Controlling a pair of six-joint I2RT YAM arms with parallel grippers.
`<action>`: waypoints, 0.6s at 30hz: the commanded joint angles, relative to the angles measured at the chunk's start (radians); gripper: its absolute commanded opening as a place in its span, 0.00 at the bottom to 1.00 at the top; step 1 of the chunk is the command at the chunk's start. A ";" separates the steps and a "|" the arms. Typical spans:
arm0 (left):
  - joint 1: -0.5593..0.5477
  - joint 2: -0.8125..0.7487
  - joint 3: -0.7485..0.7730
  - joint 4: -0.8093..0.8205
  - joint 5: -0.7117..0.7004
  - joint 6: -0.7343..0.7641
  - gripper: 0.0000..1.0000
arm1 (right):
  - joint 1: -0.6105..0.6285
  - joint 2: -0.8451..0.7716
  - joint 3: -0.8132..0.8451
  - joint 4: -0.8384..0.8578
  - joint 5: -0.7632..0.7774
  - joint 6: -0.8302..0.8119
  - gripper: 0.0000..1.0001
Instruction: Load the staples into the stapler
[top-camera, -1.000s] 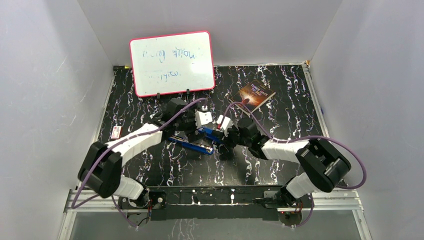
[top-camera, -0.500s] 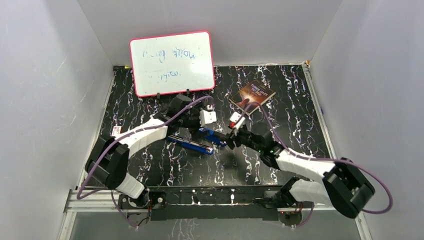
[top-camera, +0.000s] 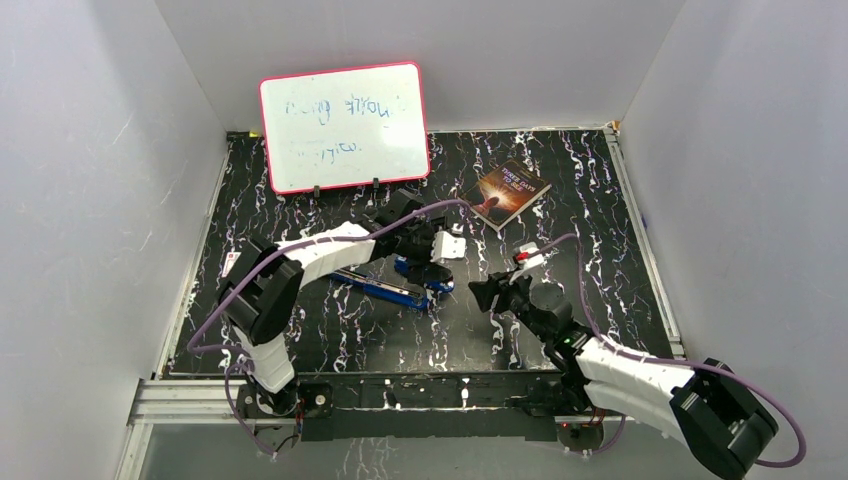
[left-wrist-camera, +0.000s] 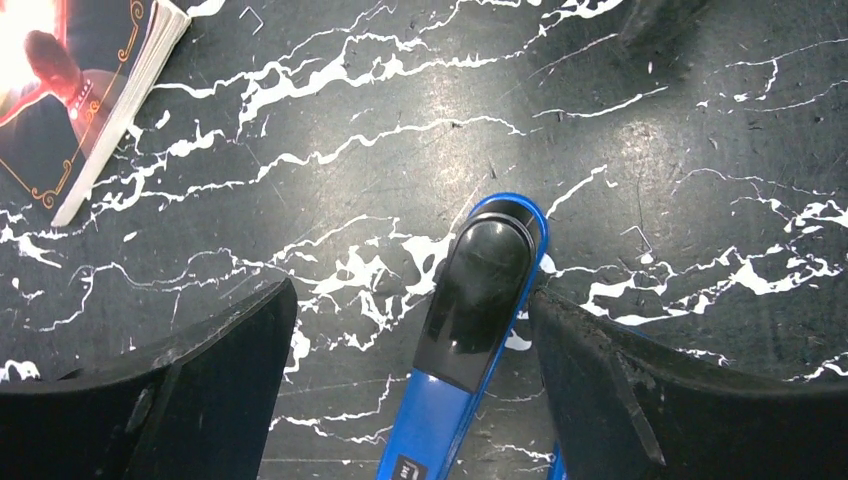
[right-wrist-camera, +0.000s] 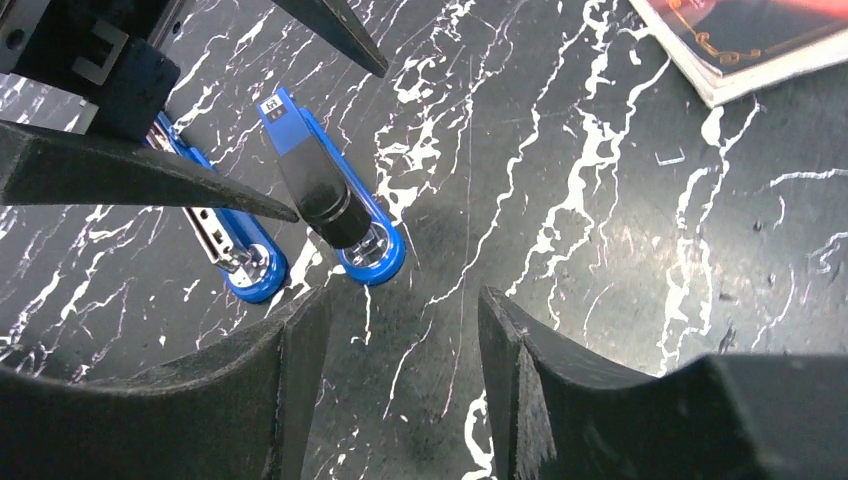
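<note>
Right claw (top-camera: 487, 293) has pulled back from the stapler (right-wrist-camera: 322, 200), jaws apart.

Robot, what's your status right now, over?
Left gripper: jaws open astride closed stapler. Right gripper: jaws open, empty. Staples not discernible. Book off to the side.

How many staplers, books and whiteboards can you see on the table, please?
stapler: 2 (blue, one swung open)
book: 1
whiteboard: 1 (pink-framed, propped at the back)
Total: 4
</note>
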 joint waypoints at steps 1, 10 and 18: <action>-0.025 0.026 0.049 -0.055 0.063 0.039 0.83 | -0.003 -0.052 -0.027 0.071 0.043 0.115 0.62; -0.054 0.100 0.083 -0.117 0.033 0.039 0.60 | -0.003 -0.071 -0.016 0.033 0.049 0.098 0.57; -0.058 0.098 0.129 -0.135 0.018 0.002 0.10 | -0.002 -0.086 -0.026 0.027 0.115 0.164 0.57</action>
